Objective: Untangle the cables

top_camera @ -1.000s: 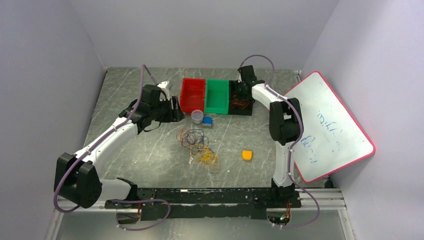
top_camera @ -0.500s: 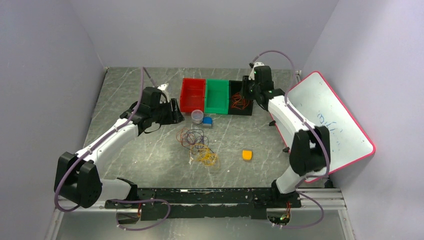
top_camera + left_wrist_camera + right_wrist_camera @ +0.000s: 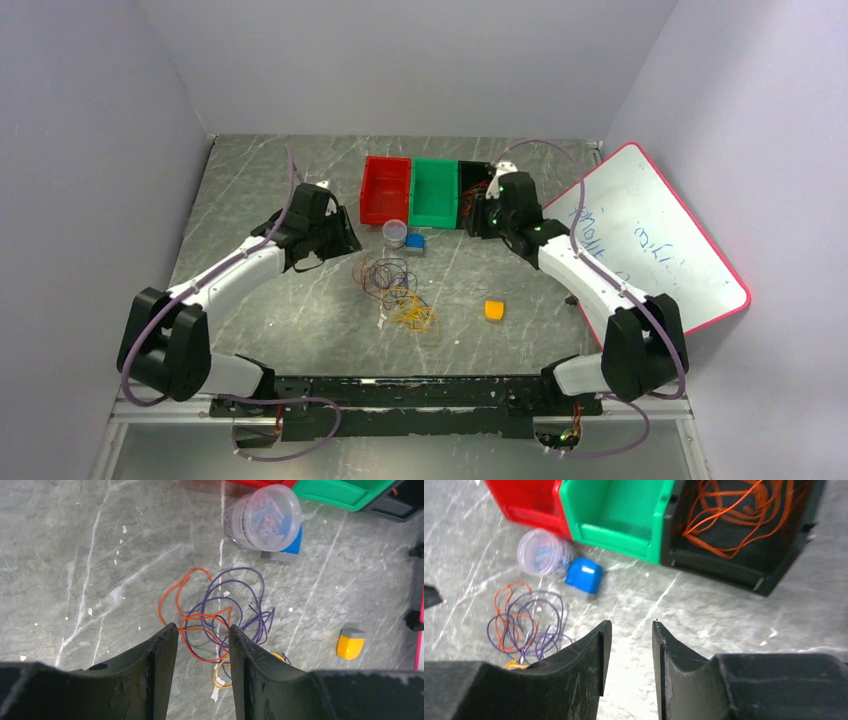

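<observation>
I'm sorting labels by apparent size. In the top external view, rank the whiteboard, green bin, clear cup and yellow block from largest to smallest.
1. whiteboard, by far.
2. green bin.
3. clear cup and yellow block: they look about alike, so I won't rank them.

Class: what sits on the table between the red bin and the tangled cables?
A clear cup and a small blue block beside it, between the red bin and the cables. The top view shows this plainly.
</observation>
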You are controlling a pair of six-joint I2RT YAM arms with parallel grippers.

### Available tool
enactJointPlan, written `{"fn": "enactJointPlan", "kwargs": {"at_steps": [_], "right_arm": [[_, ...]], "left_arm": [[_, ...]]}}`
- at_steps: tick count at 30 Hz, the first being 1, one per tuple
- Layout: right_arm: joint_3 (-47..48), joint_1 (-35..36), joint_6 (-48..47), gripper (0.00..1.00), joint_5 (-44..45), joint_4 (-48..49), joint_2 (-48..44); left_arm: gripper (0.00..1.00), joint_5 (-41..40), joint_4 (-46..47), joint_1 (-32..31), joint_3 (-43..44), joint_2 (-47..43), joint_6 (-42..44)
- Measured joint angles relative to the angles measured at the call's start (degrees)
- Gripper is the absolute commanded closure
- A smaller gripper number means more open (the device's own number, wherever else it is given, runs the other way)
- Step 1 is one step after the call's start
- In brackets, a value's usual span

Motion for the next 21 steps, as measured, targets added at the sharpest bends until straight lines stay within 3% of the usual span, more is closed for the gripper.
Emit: {"fn": "enactJointPlan", "kwargs": {"at_steps": [10, 21], "right_arm": [[0.3, 12.4, -0.2, 0.6, -2.9, 2.3, 5.2], [14.8, 20.5, -4.1, 0.46, -10.2, 1.4, 19.9]], "left_arm": [[0.54, -0.9, 2.1, 0.0, -0.9, 5.9, -1.4], [0.53, -3.1, 3.4, 0.0, -7.0, 5.1, -2.4]]}}
